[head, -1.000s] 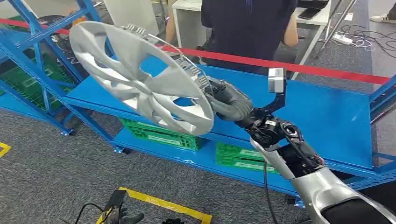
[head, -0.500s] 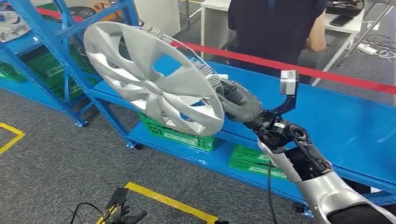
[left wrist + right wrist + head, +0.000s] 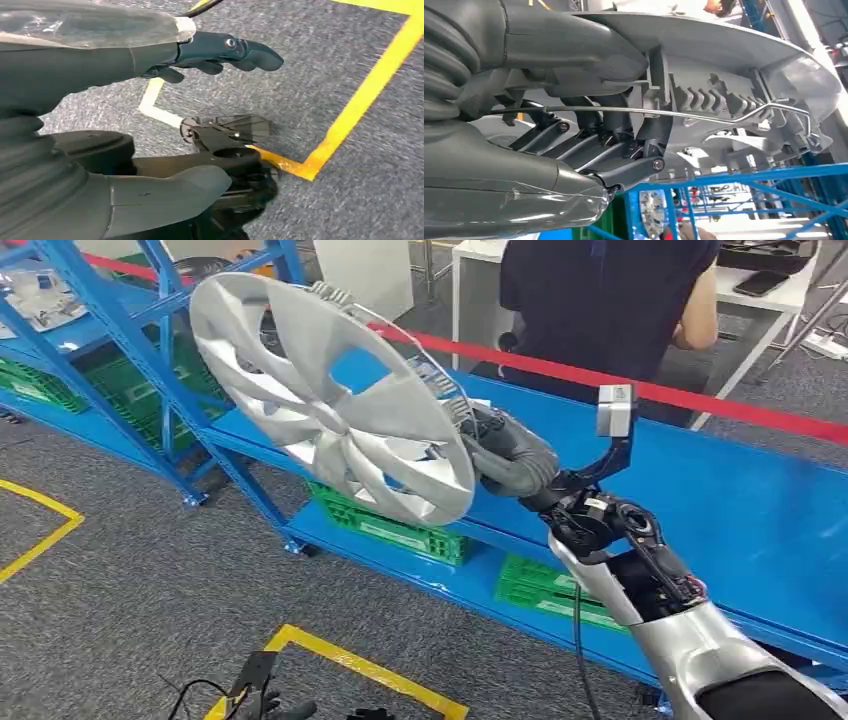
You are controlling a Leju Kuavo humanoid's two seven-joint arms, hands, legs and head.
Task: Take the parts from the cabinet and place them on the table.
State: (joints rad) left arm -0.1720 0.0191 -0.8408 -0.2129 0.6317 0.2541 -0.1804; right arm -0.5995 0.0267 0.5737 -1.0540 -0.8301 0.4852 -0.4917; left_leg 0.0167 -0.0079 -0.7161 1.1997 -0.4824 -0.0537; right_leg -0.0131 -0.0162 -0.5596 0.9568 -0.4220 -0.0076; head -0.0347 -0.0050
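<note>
While right hand (image 3: 500, 452) fingers (image 3: 624, 150) clasp hubcap (image 3: 330, 400) rim, left hand (image 3: 150, 55) fingers spread, holding nothing; green crates (image 3: 390, 525) on shelf (image 3: 700, 490).

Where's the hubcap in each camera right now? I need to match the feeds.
Head view: silver hubcap upper left of centre, held up by the right hand at its rim.
Right wrist view: hubcap's ribbed back across the upper picture, beyond the fingers.
Left wrist view: not in it.
Shared landmark: blue rack.
</note>
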